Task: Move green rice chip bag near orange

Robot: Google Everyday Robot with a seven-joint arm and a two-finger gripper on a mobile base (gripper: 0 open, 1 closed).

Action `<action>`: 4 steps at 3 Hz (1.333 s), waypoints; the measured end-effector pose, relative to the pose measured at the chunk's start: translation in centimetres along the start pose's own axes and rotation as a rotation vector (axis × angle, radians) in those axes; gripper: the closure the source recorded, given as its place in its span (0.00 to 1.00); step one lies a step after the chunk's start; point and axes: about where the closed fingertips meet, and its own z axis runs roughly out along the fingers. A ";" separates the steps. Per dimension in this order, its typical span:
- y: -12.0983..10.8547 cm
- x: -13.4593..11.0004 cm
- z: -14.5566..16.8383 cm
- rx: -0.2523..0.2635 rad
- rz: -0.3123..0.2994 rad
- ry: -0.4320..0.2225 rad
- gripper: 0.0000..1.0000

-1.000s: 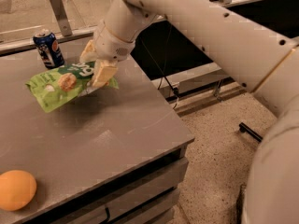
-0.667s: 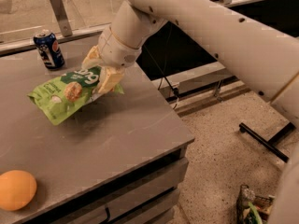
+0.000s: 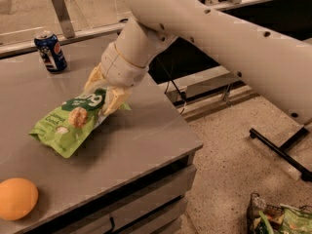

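Observation:
The green rice chip bag (image 3: 70,123) is a lime-green pouch with a dark green oval and rice cake pictures. It hangs tilted just above the grey table (image 3: 141,145), its lower end towards the left. My gripper (image 3: 103,95) is shut on the bag's upper right edge, with yellowish fingers (image 3: 115,99) on either side of it. The orange (image 3: 17,198) sits at the table's front left corner, well apart from the bag, below and left of it.
A blue soda can (image 3: 50,51) stands at the table's back left. A metal rail (image 3: 63,13) runs behind the table. The table's right edge drops to a speckled floor, with a dark stand leg (image 3: 280,150) and a bin of bags (image 3: 278,218) there.
My gripper has carried the bag forward and down over the table, from near the can towards the orange. The arm has drawn back a little towards the table's front.

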 end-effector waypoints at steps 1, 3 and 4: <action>1.0 -0.9 0.5 -0.007 -0.045 -0.018 1.00; 2.0 -3.1 1.7 -0.023 -0.099 -0.031 1.00; 2.1 -3.7 2.1 -0.021 -0.097 -0.028 0.83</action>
